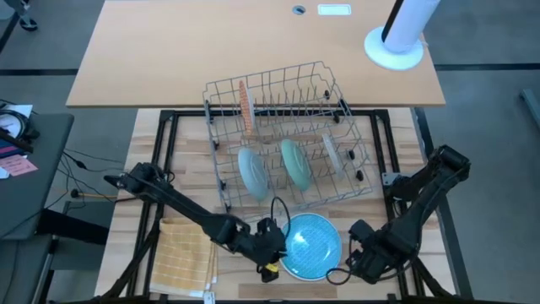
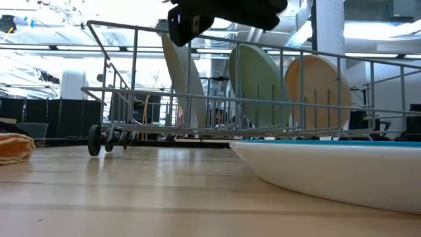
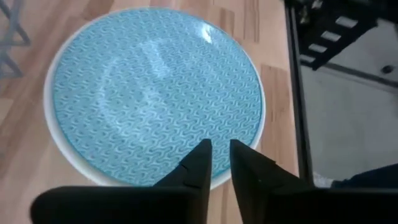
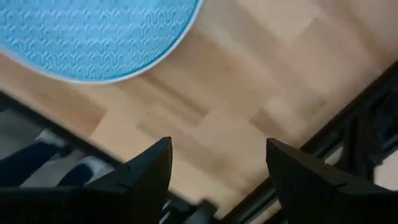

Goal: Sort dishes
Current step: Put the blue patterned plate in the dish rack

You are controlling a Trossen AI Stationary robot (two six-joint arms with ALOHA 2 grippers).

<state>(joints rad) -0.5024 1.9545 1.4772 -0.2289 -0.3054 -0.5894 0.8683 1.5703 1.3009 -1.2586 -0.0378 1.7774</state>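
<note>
The left gripper (image 3: 216,158) is seen nearly closed, its two dark fingers separated only by a thin gap and holding nothing; it hovers over the near edge of the blue patterned plate (image 3: 155,93), presumably positioned so that the rim can be pinched. That plate lies flat, face up, on the wooden tabletop (image 1: 371,203) just in front of the wire rack (image 1: 287,135), between the two arms, where either could reach it.

The right gripper (image 4: 217,171) is held wide open and empty above bare wood just beside the plate's opposite edge, seemingly waiting or ready to steady the dish.

In the rack, several plates already stand on edge between the tines so that they are kept upright: two pale teal-green plates (image 1: 251,169) toward the front, a pale beige plate (image 1: 331,152) further right, and an orange-red patterned plate (image 1: 245,105) at the back left.

A yellow checked cloth (image 1: 181,253) lies on the tabletop under the left arm, well apart from the rack.
</note>
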